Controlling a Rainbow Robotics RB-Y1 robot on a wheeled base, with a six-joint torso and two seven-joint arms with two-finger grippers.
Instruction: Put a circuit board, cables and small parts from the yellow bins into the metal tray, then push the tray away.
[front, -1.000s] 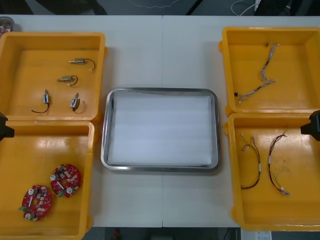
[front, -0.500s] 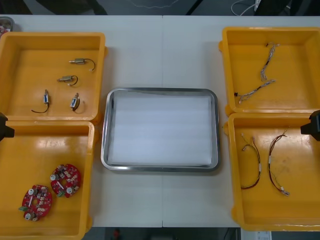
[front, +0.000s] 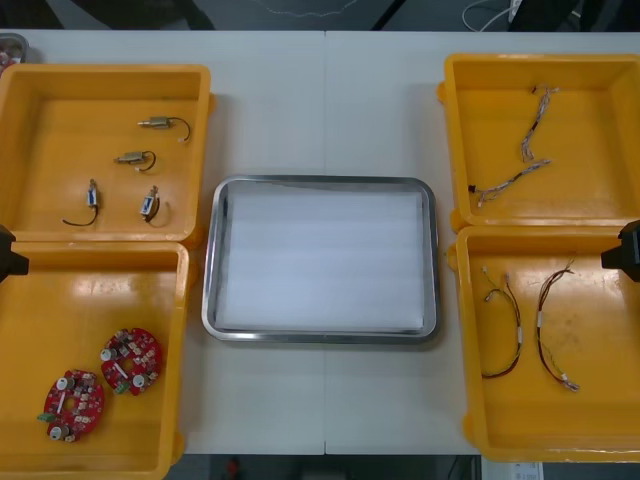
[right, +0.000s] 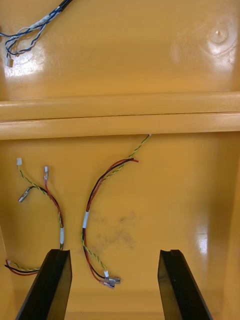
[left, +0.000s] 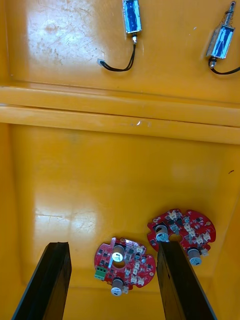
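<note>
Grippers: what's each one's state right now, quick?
Left gripper: open, holding nothing, above the circuit boards.
Right gripper: open, holding nothing, above the red and yellow cables.

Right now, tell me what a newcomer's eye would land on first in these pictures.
The metal tray, white inside, sits mid-table between four yellow bins. Two round red circuit boards lie in the near left bin, with the open left gripper hanging over that bin. The open right gripper hangs over red and yellow cables in the near right bin.
</note>
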